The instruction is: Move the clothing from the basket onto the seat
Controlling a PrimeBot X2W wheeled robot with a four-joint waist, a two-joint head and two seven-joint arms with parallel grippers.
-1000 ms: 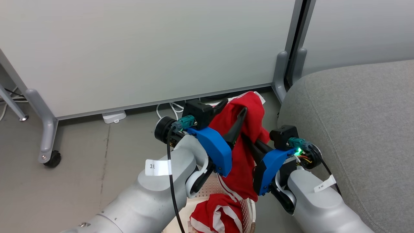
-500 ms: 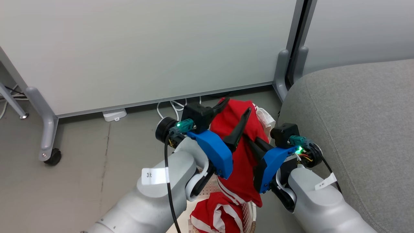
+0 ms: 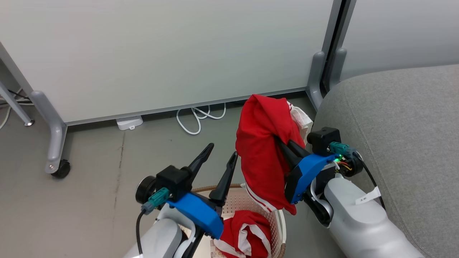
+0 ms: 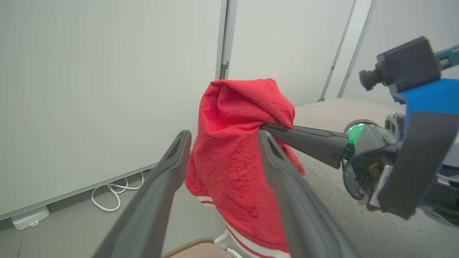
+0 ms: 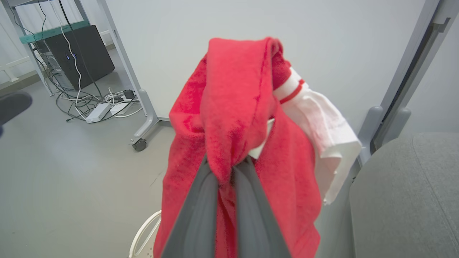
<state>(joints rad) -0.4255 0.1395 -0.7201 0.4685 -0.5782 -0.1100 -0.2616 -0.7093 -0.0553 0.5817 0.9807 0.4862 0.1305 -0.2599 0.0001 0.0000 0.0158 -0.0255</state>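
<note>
One piece of the clothing, a red garment [image 3: 260,143] with white trim, hangs in the air beside the seat, a grey sofa [image 3: 394,125]. My right gripper [image 3: 279,140] is shut on a bunched fold of it; the right wrist view shows the gripper [image 5: 227,168] pinching the garment [image 5: 233,107]. My left gripper [image 3: 222,151] stands open and empty, left of the hanging garment and above the basket [image 3: 280,224]. In the left wrist view my open gripper [image 4: 224,134] frames the garment [image 4: 229,150] without touching it. A second red garment [image 3: 247,233] lies in the basket.
White partition panels stand behind, on grey legs with a caster [image 3: 59,168]. A white cable [image 3: 199,118] and a power adapter [image 3: 129,122] lie on the floor by the panel. A black box [image 5: 79,53] with tangled cables sits farther left.
My left gripper, still open, has drawn back from the hanging garment, down and left over the basket. My right gripper keeps its hold and has lifted the garment slightly.
</note>
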